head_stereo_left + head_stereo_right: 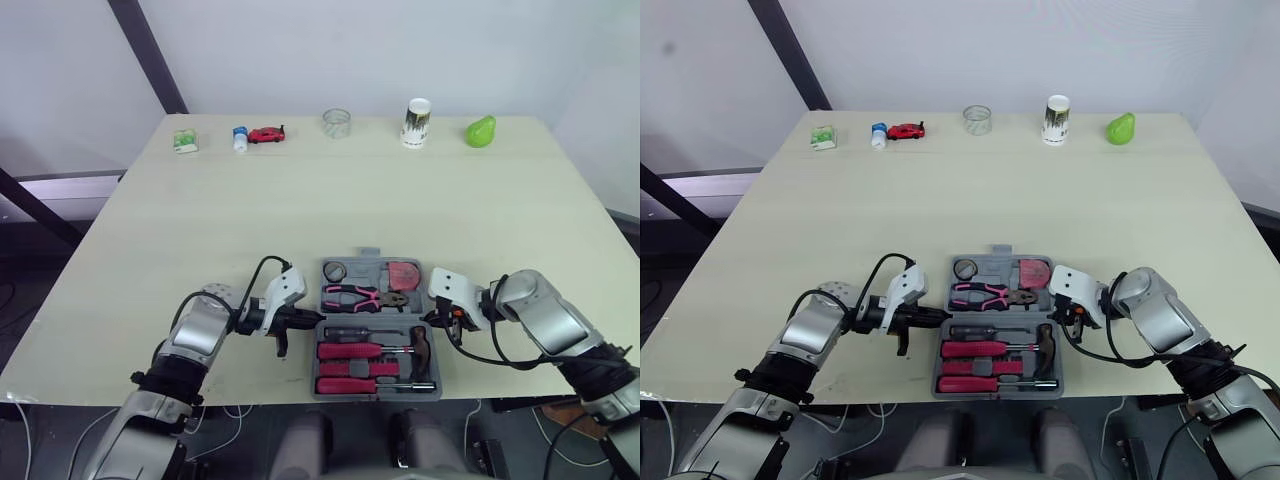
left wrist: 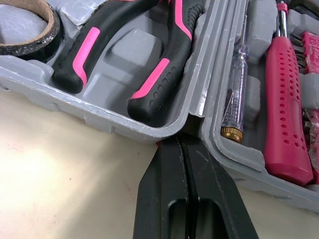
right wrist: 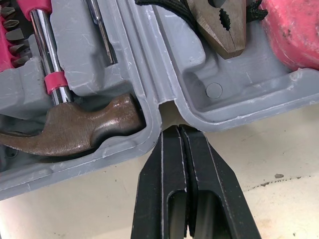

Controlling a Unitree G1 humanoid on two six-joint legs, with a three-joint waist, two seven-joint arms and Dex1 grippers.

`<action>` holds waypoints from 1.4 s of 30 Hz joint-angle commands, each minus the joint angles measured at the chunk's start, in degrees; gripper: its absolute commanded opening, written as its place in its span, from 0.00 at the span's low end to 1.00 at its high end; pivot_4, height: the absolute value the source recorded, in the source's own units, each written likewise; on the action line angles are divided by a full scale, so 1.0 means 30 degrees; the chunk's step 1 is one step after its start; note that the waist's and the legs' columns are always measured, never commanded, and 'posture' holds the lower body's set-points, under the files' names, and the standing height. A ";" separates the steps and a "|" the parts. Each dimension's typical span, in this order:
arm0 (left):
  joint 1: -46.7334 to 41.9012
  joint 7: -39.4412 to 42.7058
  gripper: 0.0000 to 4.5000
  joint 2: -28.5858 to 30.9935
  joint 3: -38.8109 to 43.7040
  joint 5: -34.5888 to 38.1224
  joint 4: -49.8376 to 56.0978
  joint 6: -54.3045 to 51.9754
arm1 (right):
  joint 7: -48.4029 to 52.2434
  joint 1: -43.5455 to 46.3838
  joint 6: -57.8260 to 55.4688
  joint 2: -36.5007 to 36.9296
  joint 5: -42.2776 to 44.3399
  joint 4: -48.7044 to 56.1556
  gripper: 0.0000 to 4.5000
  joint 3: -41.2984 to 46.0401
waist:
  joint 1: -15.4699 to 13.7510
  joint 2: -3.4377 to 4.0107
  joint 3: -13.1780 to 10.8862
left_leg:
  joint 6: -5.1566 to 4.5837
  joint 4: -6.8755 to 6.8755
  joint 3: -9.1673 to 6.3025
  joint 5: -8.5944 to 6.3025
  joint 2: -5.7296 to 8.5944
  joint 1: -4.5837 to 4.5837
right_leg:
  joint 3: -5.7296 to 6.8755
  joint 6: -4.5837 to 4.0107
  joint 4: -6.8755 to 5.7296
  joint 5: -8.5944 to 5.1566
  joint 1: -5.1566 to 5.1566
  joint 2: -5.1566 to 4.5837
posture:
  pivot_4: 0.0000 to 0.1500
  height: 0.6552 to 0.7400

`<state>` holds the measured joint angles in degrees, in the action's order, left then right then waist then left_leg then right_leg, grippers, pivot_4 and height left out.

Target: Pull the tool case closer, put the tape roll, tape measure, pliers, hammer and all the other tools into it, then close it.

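The grey tool case [image 1: 372, 254] lies open near the table's front edge. Its far half holds the tape roll [image 1: 335, 271], the pink-handled pliers [image 1: 362, 295] and the red tape measure [image 1: 404, 274]. The near half holds the hammer [image 3: 75, 127] and screwdrivers [image 1: 350, 351]. My left gripper [image 2: 183, 142] is shut, its tip pressed into the hinge notch on the case's left side. My right gripper [image 3: 179, 130] is shut too, its tip in the matching notch on the right side. Neither holds anything.
Along the table's far edge stand a green box [image 1: 185, 141], a small blue-white bottle [image 1: 240, 138], a red toy car [image 1: 267, 134], a glass jar [image 1: 337, 123], a white cup [image 1: 416, 122] and a green pear-shaped object [image 1: 481, 131]. The case's near side lies close to the front edge.
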<state>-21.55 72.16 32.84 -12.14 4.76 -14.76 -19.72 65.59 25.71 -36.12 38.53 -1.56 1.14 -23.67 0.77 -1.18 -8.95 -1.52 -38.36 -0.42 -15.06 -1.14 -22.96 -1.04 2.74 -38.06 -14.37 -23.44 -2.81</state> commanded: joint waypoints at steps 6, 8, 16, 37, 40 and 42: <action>0.0287 -0.0100 0.00 -0.0253 -0.0243 0.0410 0.0714 0.0227 | -0.0116 0.0135 0.0577 -0.0161 0.0506 0.0502 0.00 0.0447 | 0.0000 0.0000 0.0000 | 0.0000 -0.0001 0.0000 0.0000 0.0000 0.0000 | 0.0000 0.0000 0.0000 0.0000 0.0000 0.0000 | 1.00 1.00; 0.0337 -0.0301 0.00 -0.0191 0.0128 0.0527 0.0566 0.0419 | -0.0284 -0.0026 0.0657 -0.0007 0.0561 0.0696 0.00 0.0742 | 0.0000 0.0000 0.0000 | 0.0000 0.0000 -0.0001 0.0000 0.0000 0.0001 | -0.0001 0.0000 -0.0001 0.0000 0.0000 0.0000 | 1.00 1.00; 0.1670 0.0006 0.00 0.0438 0.3738 0.3524 0.0481 0.2668 | -0.0391 -0.2562 0.1237 0.1662 0.2876 0.2089 0.00 0.4432 | -0.0043 0.0000 -0.0001 | 0.0000 0.0000 -0.0009 0.0000 -0.0023 -0.0004 | 0.0003 0.0000 0.0003 0.0001 0.0000 -0.0015 | 1.00 1.00; 0.8275 0.2593 0.99 0.3906 1.0709 0.7660 -0.1512 0.5076 | 0.0912 -1.8895 0.8617 0.0286 1.0372 0.4281 1.00 1.9973 | -0.0057 0.0010 -0.0003 | 0.0000 0.0017 0.0012 -0.0002 -0.0063 0.0083 | 0.0000 -0.0002 0.0034 -0.0012 0.0070 -0.0029 | 1.00 1.00; 0.8405 0.2566 0.99 0.3927 1.0534 0.7564 -0.1115 0.5223 | 0.1115 -1.9710 0.8078 0.0488 1.1004 0.4791 1.00 2.0336 | -0.0057 -0.0011 0.0013 | 0.0001 0.0009 0.0048 -0.0002 -0.0078 0.0113 | -0.0016 -0.0056 0.0035 -0.0046 0.0082 -0.0055 | 1.00 1.00; 0.8141 0.2636 0.99 0.3681 1.0423 0.7985 -0.0137 0.5047 | 0.0843 -1.9735 0.7177 0.0792 1.1551 0.5525 1.00 2.0160 | -0.0055 -0.0010 0.0011 | 0.0001 0.0010 0.0048 -0.0002 -0.0082 0.0115 | -0.0014 -0.0060 0.0038 -0.0047 0.0084 -0.0057 | 1.00 1.00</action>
<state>3.52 79.71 43.50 18.94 27.29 -18.26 -4.97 68.26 -33.44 -13.30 39.69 30.90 14.74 35.32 0.61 -1.21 -8.92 -1.51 -38.33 -0.28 -15.07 -1.38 -22.62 -1.08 2.55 -37.95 -14.52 -23.19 -3.00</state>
